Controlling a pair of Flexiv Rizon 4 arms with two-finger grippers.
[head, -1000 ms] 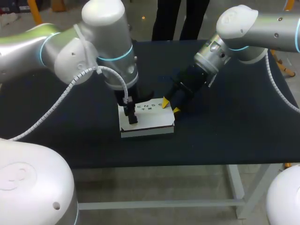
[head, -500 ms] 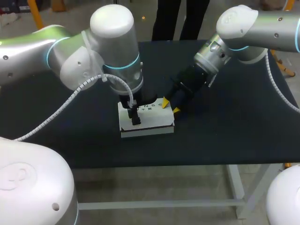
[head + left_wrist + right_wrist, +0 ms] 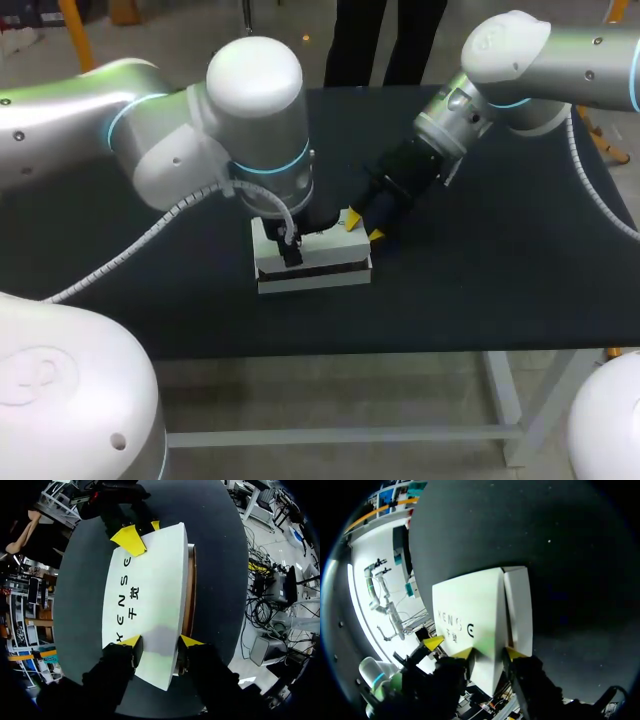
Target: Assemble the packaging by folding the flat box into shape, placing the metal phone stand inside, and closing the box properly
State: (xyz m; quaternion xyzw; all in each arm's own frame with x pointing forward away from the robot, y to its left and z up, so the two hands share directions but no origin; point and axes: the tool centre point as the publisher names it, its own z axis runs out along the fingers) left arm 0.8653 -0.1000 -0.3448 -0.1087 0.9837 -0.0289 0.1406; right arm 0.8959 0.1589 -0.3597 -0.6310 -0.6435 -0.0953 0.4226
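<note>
Dark and matte, the desk (image 3: 480,290) is carrying just one task item that shows, the white box (image 3: 335,252), which is sitting directly under both claws. You are looking at a job that seems to be nearing its end. The box is standing folded into a shallow rectangular shape, and its lid (image 3: 150,580) is lying down over the top. The metal phone stand is not showing anywhere, so I am judging that it is lying inside, though nothing is confirming that. What is remaining, by my reading, is the closing itself. A thin brown seam (image 3: 189,595) is showing along one long edge of the lid, just ahead of one finger of the left claw, so the lid does not seem to be sitting fully home there.

Your left claw (image 3: 161,641) is standing spread, with both yellow tips straddling the long edge of the lid beneath it rather than pinching it. Your right claw (image 3: 489,653) is likewise spread at the opposite end, its tips resting at the lid's edge while the box is stretching away ahead of it.

The box is looking like smooth, thin white card with dark print and crisp folds, and the brown seam is suggesting raw cardboard underneath. Card like this is probably flexing easily, so you are likely needing even, gentle pressure to seat the lid.
</note>
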